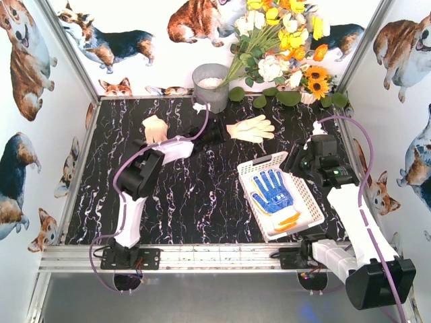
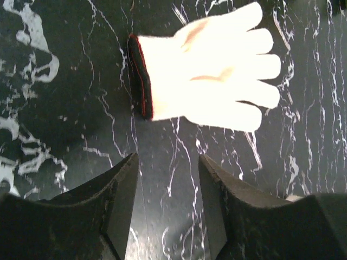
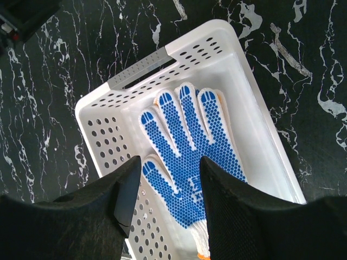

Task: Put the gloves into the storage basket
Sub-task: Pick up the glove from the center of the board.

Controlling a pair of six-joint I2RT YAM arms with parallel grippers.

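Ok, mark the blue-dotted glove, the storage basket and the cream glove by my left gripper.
blue-dotted glove [image 3: 181, 138], right wrist view, on its palm.
storage basket [image 3: 140, 69], right wrist view, on its far handle rim.
cream glove [image 2: 211, 76], left wrist view, mid-hand.

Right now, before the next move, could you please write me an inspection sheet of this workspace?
Surface: black marble-patterned table; no spill seen.
Job's things: white perforated plastic basket holds one blue-dotted knit glove; two cream knit gloves lie on the table outside it.
Clutter: grey metal bucket with artificial flowers at the far edge.
Grippers: left gripper open and empty, a cream knit glove ahead of it; right gripper open and empty, above the basket.
Cables: purple cables loop along both arms.
Surroundings: corgi-printed walls on three sides.
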